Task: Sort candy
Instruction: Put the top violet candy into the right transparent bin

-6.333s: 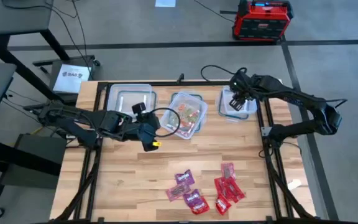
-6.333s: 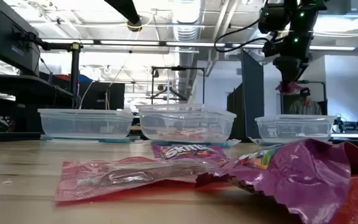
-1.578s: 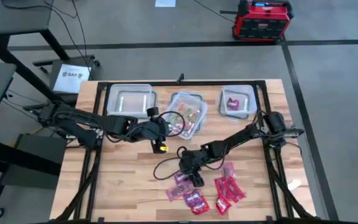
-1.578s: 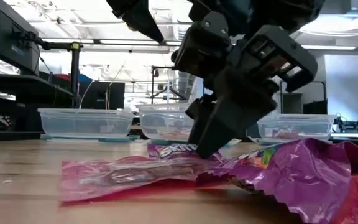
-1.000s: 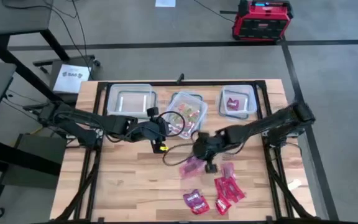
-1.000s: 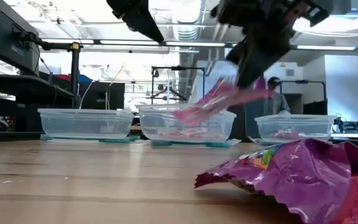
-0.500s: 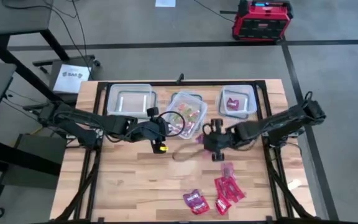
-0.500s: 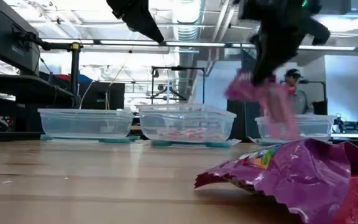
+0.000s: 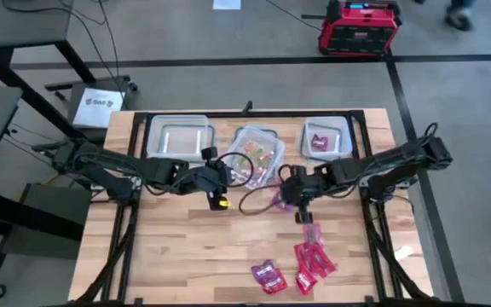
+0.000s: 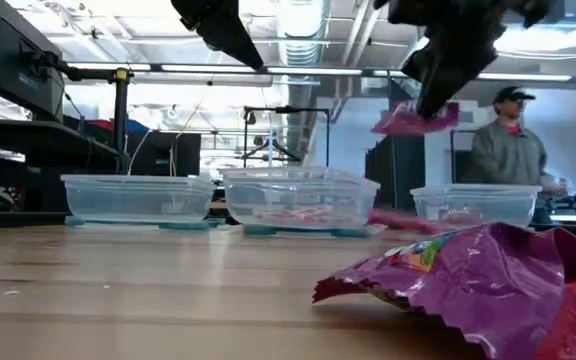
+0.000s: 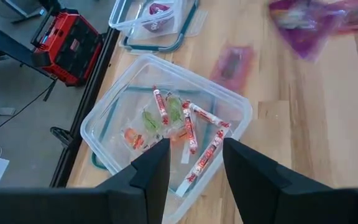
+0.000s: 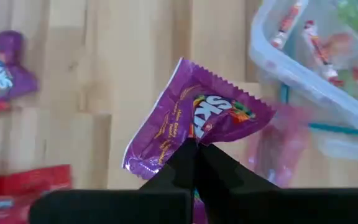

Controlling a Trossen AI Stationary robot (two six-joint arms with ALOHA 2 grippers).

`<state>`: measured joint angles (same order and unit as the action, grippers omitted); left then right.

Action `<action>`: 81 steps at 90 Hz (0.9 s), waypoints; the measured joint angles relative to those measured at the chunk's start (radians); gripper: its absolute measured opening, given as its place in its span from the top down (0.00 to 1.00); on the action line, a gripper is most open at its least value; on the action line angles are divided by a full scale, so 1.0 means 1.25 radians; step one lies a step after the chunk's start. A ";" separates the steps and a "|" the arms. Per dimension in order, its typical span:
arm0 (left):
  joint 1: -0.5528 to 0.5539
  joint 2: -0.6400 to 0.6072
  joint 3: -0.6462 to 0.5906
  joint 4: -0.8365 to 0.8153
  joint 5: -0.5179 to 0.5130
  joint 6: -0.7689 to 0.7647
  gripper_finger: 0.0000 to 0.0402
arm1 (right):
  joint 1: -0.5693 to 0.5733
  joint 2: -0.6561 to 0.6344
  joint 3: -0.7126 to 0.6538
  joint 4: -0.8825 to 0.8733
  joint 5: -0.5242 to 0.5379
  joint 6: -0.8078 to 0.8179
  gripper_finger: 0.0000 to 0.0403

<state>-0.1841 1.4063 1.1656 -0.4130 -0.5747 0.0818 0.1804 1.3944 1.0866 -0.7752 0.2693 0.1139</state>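
Note:
My right gripper (image 9: 291, 201) hangs above the table's middle, just right of the middle container (image 9: 258, 156), and is shut on a purple candy packet (image 12: 194, 121). A pink packet (image 11: 232, 62) lies flat on the wood beside that container. My left gripper (image 11: 194, 146) stands open above the middle container's left side, holding nothing. This container holds several small wrapped sweets (image 11: 179, 124). More red and purple packets (image 9: 312, 256) lie near the front edge. My right gripper pinches the purple packet between its two fingers at one edge (image 12: 194, 142). The fingers come slanting down from above. The packet (image 10: 413, 118) sticks out sideways from the fingers, lifted well clear of the table.
A clear container (image 9: 178, 136) stands at the far left, and another (image 9: 326, 139) with a purple packet in it at the far right. A person (image 10: 508, 145) stands in the room beyond the table. Bare wood lies at the near left.
My right gripper has risen and gone toward the table's far edge with candy. A pink packet that hung from it has dropped onto the table beside the middle container. The purple packet has stayed between its fingers.

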 joint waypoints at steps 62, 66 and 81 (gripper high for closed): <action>0.000 0.000 0.000 -0.001 0.000 -0.013 0.67 | -0.421 -0.049 0.000 -0.369 0.371 0.166 0.98; 0.000 0.000 0.000 -0.002 0.000 -0.013 0.67 | -0.470 -0.049 0.000 -0.366 0.338 0.144 0.95; -0.003 0.000 0.000 -0.028 0.000 -0.014 0.67 | -0.567 -0.049 0.000 -0.312 0.253 0.084 0.78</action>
<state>-0.1883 1.4063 1.1656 -0.4483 -0.5743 0.0642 -0.5279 1.3333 1.0866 -1.1656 0.5851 0.2186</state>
